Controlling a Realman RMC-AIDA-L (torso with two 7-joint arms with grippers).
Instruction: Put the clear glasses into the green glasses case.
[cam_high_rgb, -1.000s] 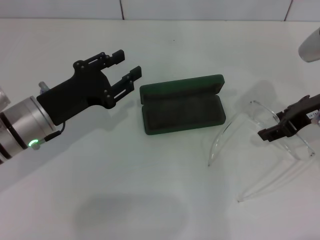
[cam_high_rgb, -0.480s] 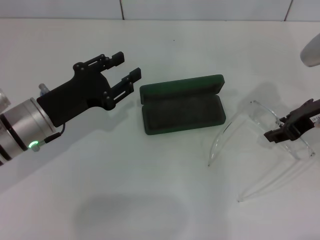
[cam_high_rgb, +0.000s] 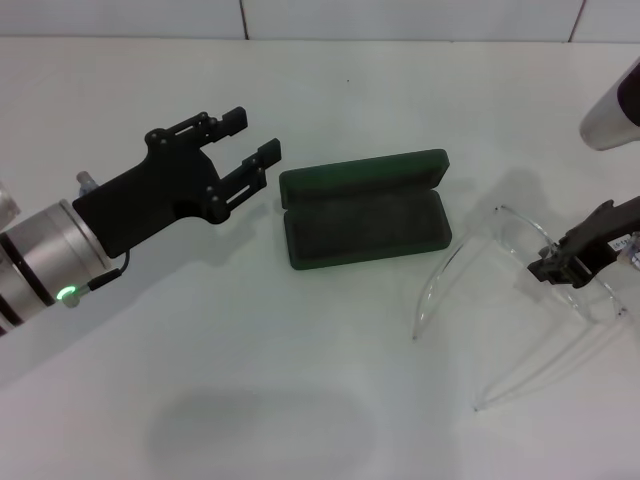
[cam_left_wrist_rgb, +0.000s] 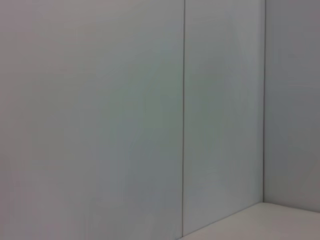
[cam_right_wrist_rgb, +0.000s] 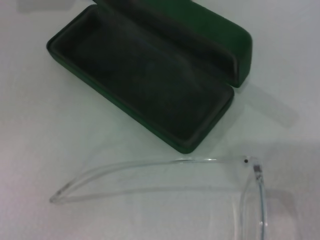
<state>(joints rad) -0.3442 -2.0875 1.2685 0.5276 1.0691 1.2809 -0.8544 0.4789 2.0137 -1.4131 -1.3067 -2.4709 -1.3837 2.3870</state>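
The green glasses case (cam_high_rgb: 365, 225) lies open in the middle of the table, lid folded back and its dark lining bare; the right wrist view shows the same open case (cam_right_wrist_rgb: 150, 80). To its right are the clear glasses (cam_high_rgb: 518, 232), arms unfolded and pointing toward the table's front edge. My right gripper (cam_high_rgb: 552, 267) comes in from the right edge and is closing on their front frame. One clear arm and its hinge (cam_right_wrist_rgb: 150, 165) show in the right wrist view, just in front of the case. Left of the case, my left gripper (cam_high_rgb: 252, 136) hovers open with nothing between its fingers.
The white table (cam_high_rgb: 330, 90) ends at a pale tiled wall (cam_high_rgb: 400, 18) along the back. The left wrist view shows only walls and a corner of the table.
My right gripper has partly closed, and the glasses have shifted slightly with it. The left gripper has stayed where it was. The case has not moved.
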